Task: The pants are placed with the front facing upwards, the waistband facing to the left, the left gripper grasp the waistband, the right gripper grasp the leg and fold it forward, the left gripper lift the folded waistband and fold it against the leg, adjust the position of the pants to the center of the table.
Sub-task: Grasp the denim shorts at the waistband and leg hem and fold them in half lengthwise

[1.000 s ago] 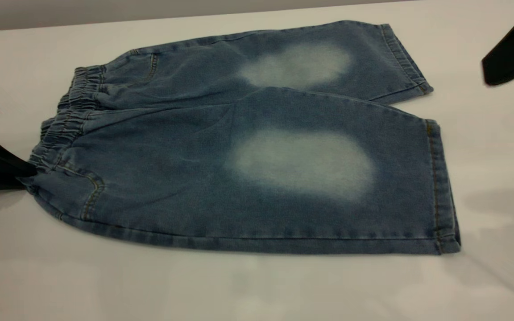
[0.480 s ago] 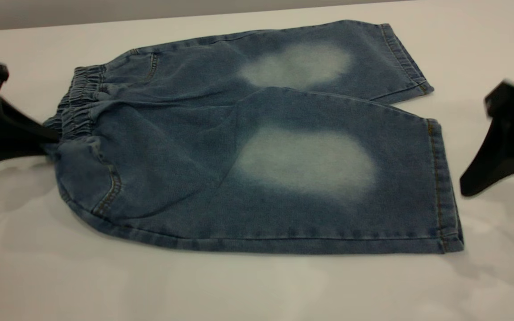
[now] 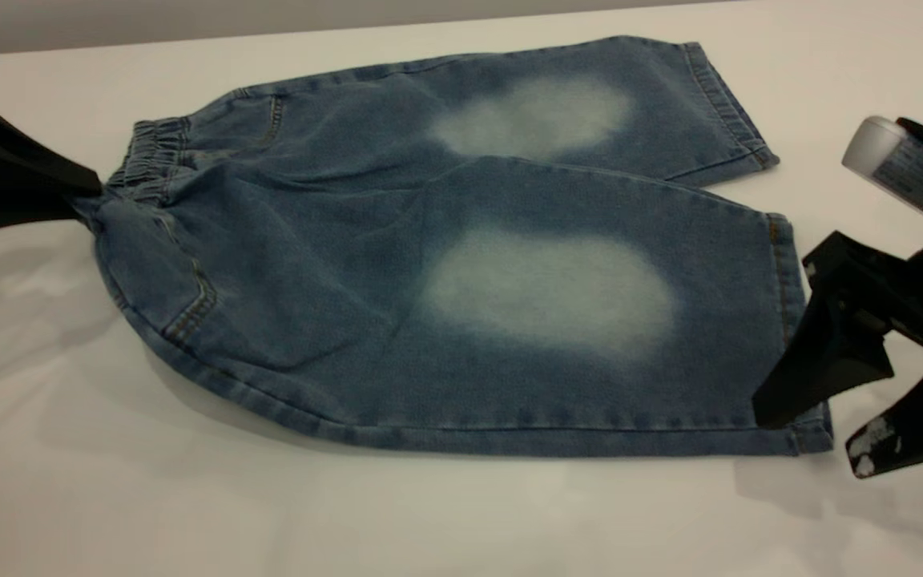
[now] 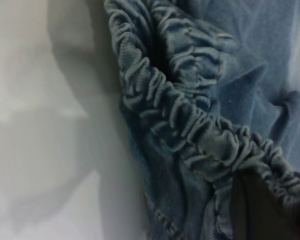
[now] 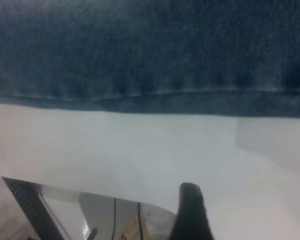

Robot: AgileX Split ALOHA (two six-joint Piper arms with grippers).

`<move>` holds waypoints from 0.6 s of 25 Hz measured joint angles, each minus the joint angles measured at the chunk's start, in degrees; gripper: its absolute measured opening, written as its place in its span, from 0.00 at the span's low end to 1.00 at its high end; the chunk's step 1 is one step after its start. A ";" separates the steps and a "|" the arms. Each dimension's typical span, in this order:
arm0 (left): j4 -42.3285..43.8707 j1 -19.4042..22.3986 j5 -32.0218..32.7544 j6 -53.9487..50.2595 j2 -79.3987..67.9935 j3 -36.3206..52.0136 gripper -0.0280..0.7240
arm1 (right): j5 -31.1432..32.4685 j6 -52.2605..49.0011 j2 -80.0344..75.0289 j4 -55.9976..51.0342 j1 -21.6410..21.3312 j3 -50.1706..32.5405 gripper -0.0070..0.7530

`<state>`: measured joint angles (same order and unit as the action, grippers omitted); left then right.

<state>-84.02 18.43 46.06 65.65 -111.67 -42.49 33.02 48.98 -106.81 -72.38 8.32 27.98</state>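
Observation:
The blue denim pants (image 3: 445, 256) lie front up on the white table (image 3: 429, 521), waistband (image 3: 145, 156) to the left. My left gripper (image 3: 86, 195) is at the far left, shut on the near end of the waistband, holding that corner raised. In the left wrist view the gathered waistband (image 4: 190, 125) runs into the dark fingers (image 4: 262, 210). My right gripper (image 3: 810, 439) stands open at the near leg's (image 3: 558, 296) hem corner, one finger over the hem, the scuffed one beside it. The right wrist view shows the near leg's long side edge and one fingertip (image 5: 191, 210).
A silver labelled cylinder (image 3: 890, 164) on the right arm hangs above the table to the right of the far leg (image 3: 542, 116). Bare table (image 3: 69, 449) lies in front of the pants. The table's edge (image 5: 90, 187) shows in the right wrist view.
The left gripper has risen and moved away from the near edge, pulling the waistband corner up. The right gripper has come down from the upper right to the near leg's hem corner.

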 joint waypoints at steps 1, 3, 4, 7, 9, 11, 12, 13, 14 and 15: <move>0.00 0.00 0.10 0.00 0.00 0.00 0.21 | 0.10 1.57 -0.97 -0.70 -0.49 0.00 0.61; 0.00 0.00 0.05 0.00 0.00 0.00 0.21 | 0.05 3.76 -2.72 -1.18 -1.71 0.00 0.61; -0.06 0.00 0.11 0.00 0.00 0.00 0.21 | -0.06 4.48 -3.64 -1.18 -2.33 0.00 0.61; -0.12 0.00 0.16 0.00 0.00 0.00 0.21 | -0.11 7.02 -5.86 -1.19 -4.55 0.00 0.61; -0.12 0.00 0.23 0.00 0.00 0.00 0.21 | -0.11 9.00 -6.38 -2.75 -5.68 0.00 0.61; -0.12 0.00 0.34 0.00 0.00 0.00 0.21 | 0.16 11.63 -6.38 -5.04 -6.06 0.00 0.61; -0.12 0.00 0.40 0.00 0.00 0.00 0.21 | 0.39 12.66 -6.38 -6.19 -6.06 0.00 0.61; -0.12 0.00 0.40 0.05 0.00 0.00 0.21 | 0.55 13.59 -6.45 -6.99 -6.06 0.06 0.61; -0.12 0.00 0.40 0.05 0.00 0.00 0.21 | 0.85 14.31 -6.53 -7.24 -6.06 0.33 0.61; -0.12 0.00 0.40 0.05 0.00 0.00 0.21 | 1.14 14.47 -6.82 -7.31 -6.06 0.51 0.61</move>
<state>-84.14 18.43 46.46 65.70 -111.67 -42.49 34.16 63.45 -113.63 -79.69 2.26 28.48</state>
